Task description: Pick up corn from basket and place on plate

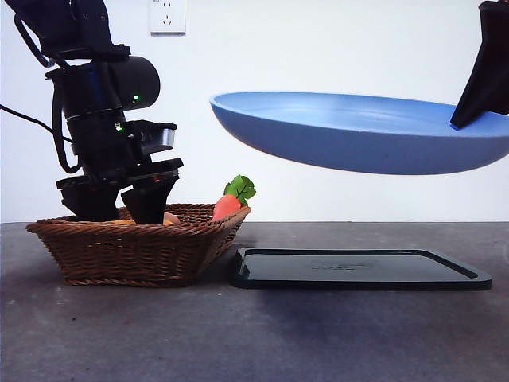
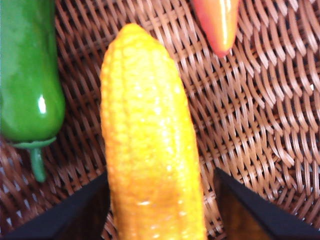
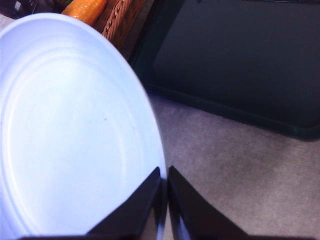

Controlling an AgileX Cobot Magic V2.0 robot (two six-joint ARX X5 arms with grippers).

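The yellow corn lies lengthwise on the floor of the brown wicker basket. My left gripper is open and lowered into the basket, one jaw on each side of the cob. A small gap shows on one side, while the other jaw sits right at the cob. The front view shows this gripper inside the basket at the left; the rim hides the corn there. My right gripper is shut on the rim of the light-blue plate. It holds the plate in the air at the right.
A green pepper lies beside the corn, and a carrot points in from the other side. The carrot's leaves stick up over the basket's right end. A flat black tray lies on the table under the raised plate.
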